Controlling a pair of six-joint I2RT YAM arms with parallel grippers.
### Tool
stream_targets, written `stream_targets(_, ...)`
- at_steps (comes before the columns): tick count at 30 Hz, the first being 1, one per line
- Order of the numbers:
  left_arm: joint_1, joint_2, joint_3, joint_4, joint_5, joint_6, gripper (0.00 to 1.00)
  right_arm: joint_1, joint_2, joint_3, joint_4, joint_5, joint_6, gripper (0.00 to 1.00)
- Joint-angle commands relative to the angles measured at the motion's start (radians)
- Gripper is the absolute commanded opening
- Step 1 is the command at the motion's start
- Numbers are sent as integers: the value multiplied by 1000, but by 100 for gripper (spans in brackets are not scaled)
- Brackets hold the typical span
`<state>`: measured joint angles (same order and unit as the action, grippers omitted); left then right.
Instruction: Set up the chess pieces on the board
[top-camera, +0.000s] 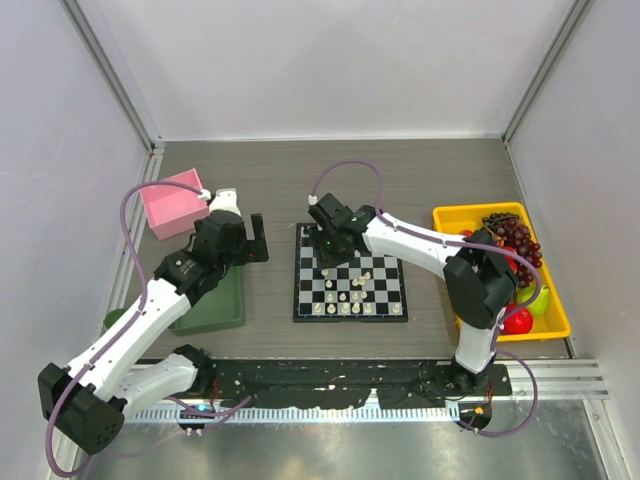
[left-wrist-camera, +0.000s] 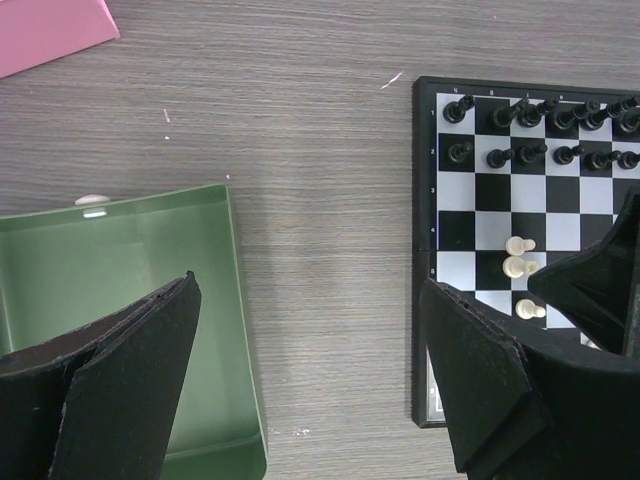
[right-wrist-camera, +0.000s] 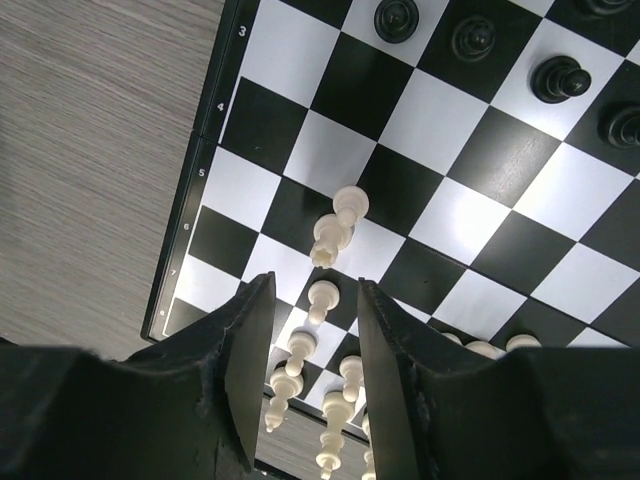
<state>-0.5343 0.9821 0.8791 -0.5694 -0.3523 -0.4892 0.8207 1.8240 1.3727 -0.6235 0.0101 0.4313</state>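
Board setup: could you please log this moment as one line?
left gripper: open, between tray and board | right gripper: closing over board, aimed at white piece

Board (right-wrist-camera: 470, 205): glossy, smooth squares with glare; table (left-wrist-camera: 320, 250): matt grey wood grain; green tray (left-wrist-camera: 130, 265): smooth plastic, slight sheen

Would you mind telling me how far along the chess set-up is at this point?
Done: the black pieces stand in two rows at the board's far end. In hand: the closing right gripper hangs over a loose white piece mid-board; the left gripper is open, empty, between the green tray and board. Left: several white pieces are off their home rows.
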Motion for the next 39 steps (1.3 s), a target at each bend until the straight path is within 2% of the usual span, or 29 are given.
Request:
stream_targets(1,10,9,50,-9,-10,18,99,12,21,49,-18,45,-5,44)
stream_targets(5,8,30,58,-15,22,27,100,12,38,63,-16,56,-22,40)
stream_targets(11,8,55,73,-30,30,29,100,12,57,72,-13,33,-16,39)
stream_targets(16,10,58,77,-29,30,29,99,14,64,71,-13,36,-17,33)
stream_targets(24,10,59,80,-30,29,31,100,15,75,72,-13,27,-17,32)
stream_targets(26,10,58,80,-30,27,29,100,15,77,71,-15,25,-20,27)
stream_targets(32,10,56,80,-32,26,28,100,15,67,74,-16,27,-22,25)
stream_targets(33,10,56,80,-32,26,29,100,15,63,74,-16,27,-26,20)
stream_targets(37,11,55,80,-32,24,27,100,20,44,81,-38,34,-29,18)
stream_targets(38,10,53,80,-33,24,28,100,18,35,83,-39,36,-31,13)
stream_targets(39,10,53,80,-34,24,26,100,21,31,83,-44,36,-35,13)
